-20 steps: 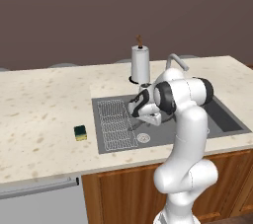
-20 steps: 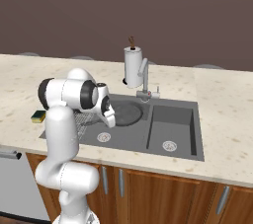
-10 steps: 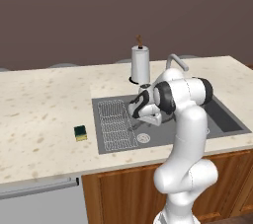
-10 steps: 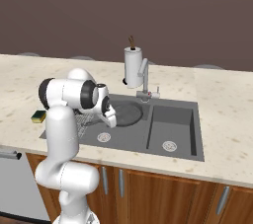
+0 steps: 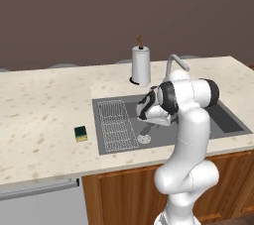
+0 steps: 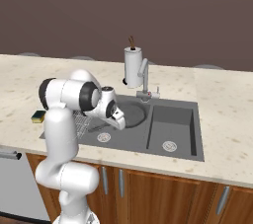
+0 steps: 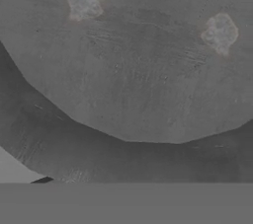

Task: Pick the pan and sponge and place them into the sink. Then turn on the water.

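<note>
While the white paper towel roll [image 5: 140, 65] stands upright on the speckled counter [image 5: 44, 105] just above the middle of the left base view, the curved grey faucet [image 6: 144, 77] rises beside it at the back edge of the sink [image 6: 173, 128]; in the left base view the arm's white elbow covers only the lower part of that faucet. The sponge [image 5: 80, 133] lies on the counter at centre-left of the left base view, just beside the sink's left rim and apart from everything else; in the right base view nearly all of it [image 6: 38, 116] shows just left of the arm. The ribbed wire rack [image 5: 117, 124] and a round drain [image 5: 144, 139] sit in the left basin. The pan [image 6: 132, 113] rests inside that basin, its round dark bowl clear in the right base view, whereas the left base view hides most of it behind the wrist. Seen from the hand, the pan's [image 7: 143, 70] worn, spotted floor and curved rim fill the upper frame at very close range. The arm folds over from its base, forearm level, with the gripper [image 6: 117, 117] angled down at the pan's near edge. Whether the jaws are spread or closed, I cannot tell.
</note>
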Controlling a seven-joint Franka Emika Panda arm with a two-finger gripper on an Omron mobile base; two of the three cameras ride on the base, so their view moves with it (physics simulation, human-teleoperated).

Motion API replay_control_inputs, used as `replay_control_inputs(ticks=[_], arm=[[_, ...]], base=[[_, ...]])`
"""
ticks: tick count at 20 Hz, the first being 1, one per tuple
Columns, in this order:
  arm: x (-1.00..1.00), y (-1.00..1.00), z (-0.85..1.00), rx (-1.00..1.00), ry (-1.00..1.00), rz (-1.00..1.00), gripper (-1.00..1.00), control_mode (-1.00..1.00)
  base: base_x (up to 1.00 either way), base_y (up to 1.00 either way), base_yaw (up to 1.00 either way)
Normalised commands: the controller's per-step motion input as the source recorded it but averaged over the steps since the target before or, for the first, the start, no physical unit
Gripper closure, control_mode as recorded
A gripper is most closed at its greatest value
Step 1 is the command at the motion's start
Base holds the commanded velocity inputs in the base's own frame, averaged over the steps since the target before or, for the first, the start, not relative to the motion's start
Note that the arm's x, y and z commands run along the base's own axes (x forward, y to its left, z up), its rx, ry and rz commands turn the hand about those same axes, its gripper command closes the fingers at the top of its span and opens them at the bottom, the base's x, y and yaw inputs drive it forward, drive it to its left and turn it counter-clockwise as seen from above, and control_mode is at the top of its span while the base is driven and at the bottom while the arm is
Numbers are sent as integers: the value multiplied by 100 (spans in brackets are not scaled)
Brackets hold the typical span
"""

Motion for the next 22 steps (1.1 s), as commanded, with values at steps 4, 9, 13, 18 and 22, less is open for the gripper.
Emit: replay_control_inputs(ticks=[4,9,13,18,22], arm=[[-13,-95,0,5,-3,27,100,-100],[3,-52,-13,1,0,13,100,-100],[29,-10,-19,2,0,-1,100,-100],[39,0,-12,5,0,-8,100,-100],[39,0,-17,5,0,-9,100,-100]], base=[[0,0,0],[0,0,0],[0,0,0],[0,0,0],[0,0,0]])
